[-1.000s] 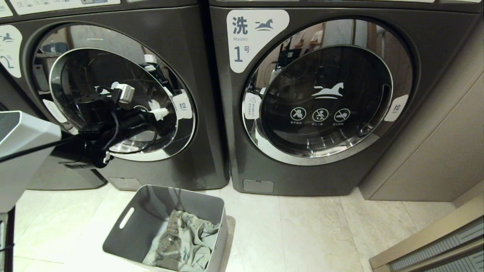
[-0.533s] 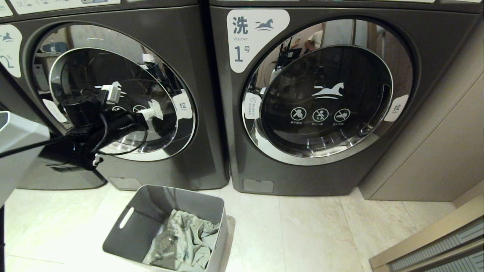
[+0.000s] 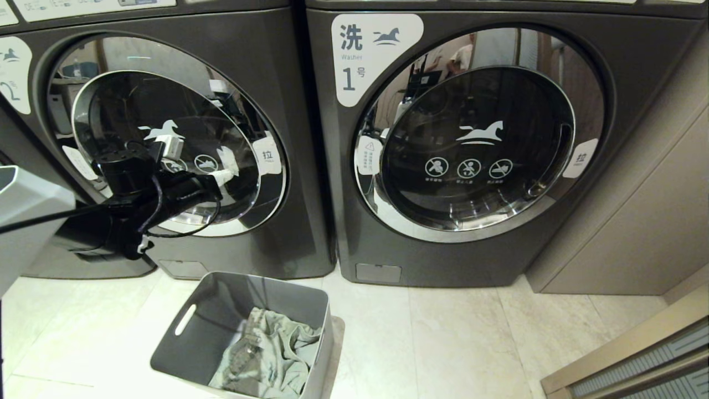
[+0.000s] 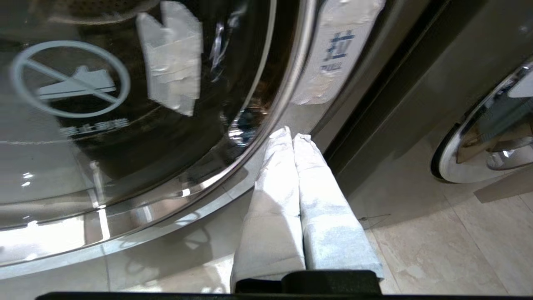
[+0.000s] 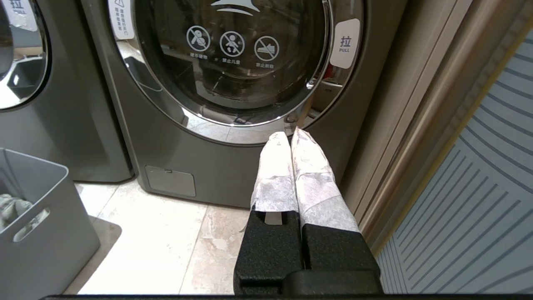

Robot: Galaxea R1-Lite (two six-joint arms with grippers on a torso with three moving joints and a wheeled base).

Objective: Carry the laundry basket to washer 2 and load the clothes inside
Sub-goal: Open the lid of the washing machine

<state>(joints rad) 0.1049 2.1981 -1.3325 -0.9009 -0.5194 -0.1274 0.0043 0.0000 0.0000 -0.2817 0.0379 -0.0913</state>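
Reaching at the chrome-rimmed glass door of dark grey washer 2 [image 3: 166, 133], the left gripper [image 3: 224, 176] has its white-wrapped fingers [image 4: 287, 175] pressed together, empty. Below, the grey plastic laundry basket [image 3: 191, 332] on the floor holds the pale green-grey clothes [image 3: 266, 354]. Beside washer 1 [image 3: 471, 144], the right gripper [image 5: 290, 137] is closed, empty.

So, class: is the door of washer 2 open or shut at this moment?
Shut. The round glass door of washer 2 sits flush in its chrome ring, with no gap showing; the left pincer, closed, hovers near the pull tab.

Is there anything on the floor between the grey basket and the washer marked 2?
No. In the head view only bare pale tile separates the laundry basket from washer 2.
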